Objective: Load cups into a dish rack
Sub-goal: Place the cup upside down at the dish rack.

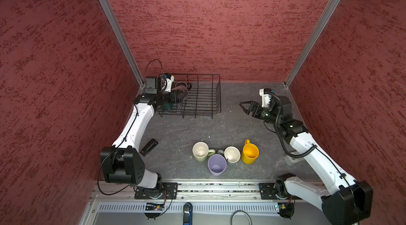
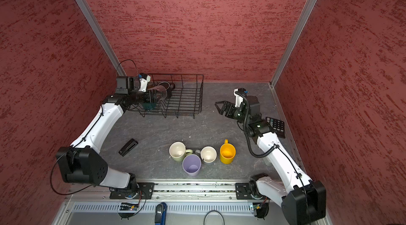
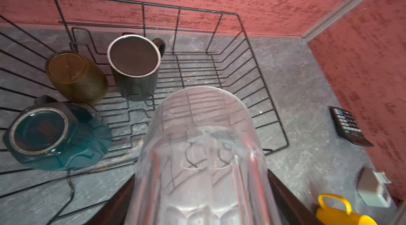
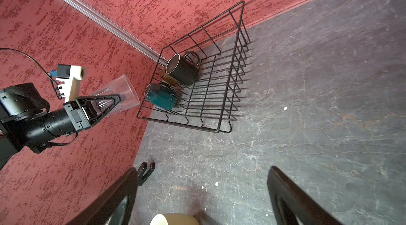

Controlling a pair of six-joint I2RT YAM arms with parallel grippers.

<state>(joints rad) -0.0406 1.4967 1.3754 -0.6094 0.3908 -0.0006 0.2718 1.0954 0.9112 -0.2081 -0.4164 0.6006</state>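
Three cups are seen in the dish rack [image 1: 216,94]. A black mug [image 3: 136,74] is stood mouth up just ahead of the left pincer [image 1: 178,98]. An amber tumbler [image 3: 77,76] is set base up beside that mug. A teal mug [image 3: 55,138] is tipped base up, close under the pincer's wrist. All three are crowded into the end of the rack nearest this pincer, so the wire floor beyond its tips is left bare.

A fourth cup, the clear glass [image 3: 202,138], is pinched near its base by the left pincer and held on its side over the rack, mouth pointed away from the wrist. It appears to be kept clear of the wires. That pose is judged to be chosen so that the glass can be lowered or turned over onto the free floor ahead.

The right pincer [image 1: 243,108] is spread wide with nothing between its fingers, and is hung above the table [image 1: 186,129] with its tips aimed at the rack, well apart from it. It is probably parked there to leave room.

Four cups are left on the table, below that pincer and nearer the arms' bases: a pale green mug [image 1: 201,151], a lilac tumbler [image 1: 217,165], a grey mug [image 1: 232,154] and a yellow mug [image 1: 250,153].
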